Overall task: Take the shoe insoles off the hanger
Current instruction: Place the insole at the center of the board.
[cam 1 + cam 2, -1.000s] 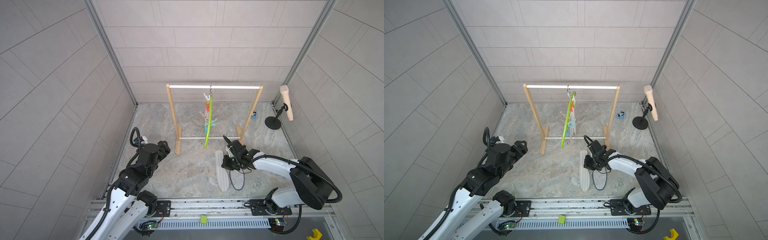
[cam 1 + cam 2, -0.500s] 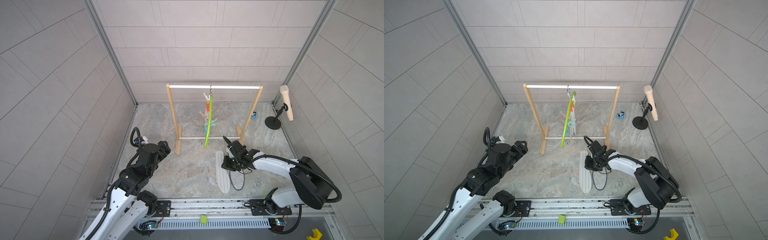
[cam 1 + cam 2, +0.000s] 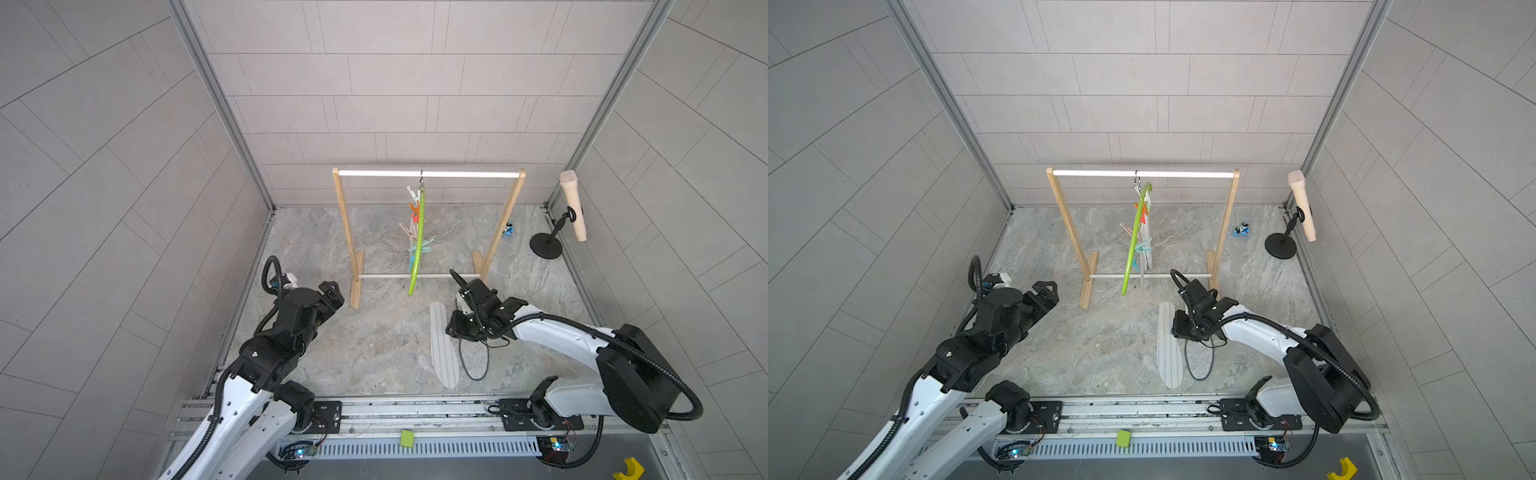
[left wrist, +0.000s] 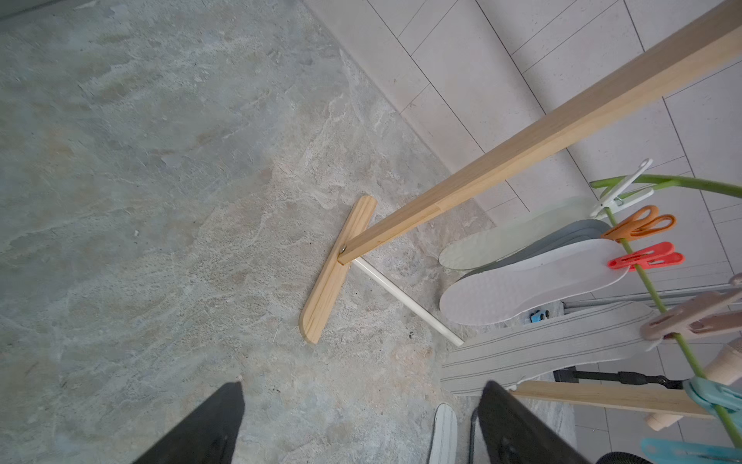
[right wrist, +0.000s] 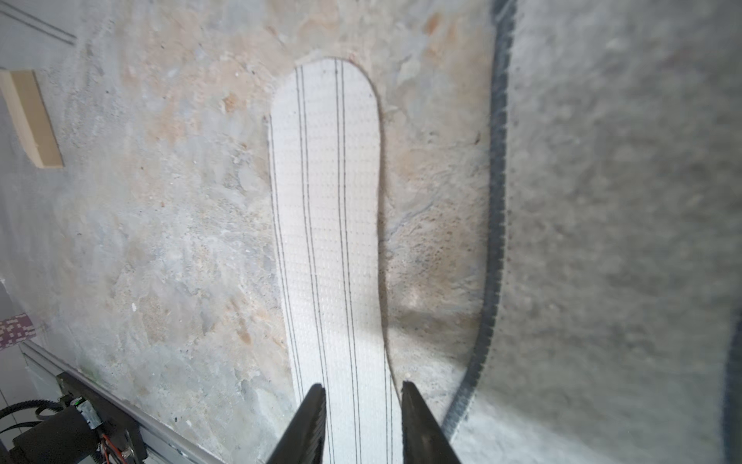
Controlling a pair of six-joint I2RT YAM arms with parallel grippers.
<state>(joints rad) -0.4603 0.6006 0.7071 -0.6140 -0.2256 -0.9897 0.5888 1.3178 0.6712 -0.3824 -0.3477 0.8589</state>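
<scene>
Shoe insoles point(image 4: 522, 289) number six. Four hang clipped to the one lime hanger point(image 3: 417, 249) beneath the wooden rack's point(image 3: 345, 232) top rod: mint insole point(image 4: 502, 241), blue-grey insole point(image 4: 570, 235), dotted white, and striped. Two lie on the floor before the rack, the striped floor insole point(image 5: 329, 241) just beside the felt insole point(image 5: 602, 241). The right gripper point(image 5: 361, 401) hovers over the striped one, jaws narrowly parted, clasping nothing. The left gripper point(image 4: 361, 422), near the rack's foot, gapes wide and empty.
</scene>
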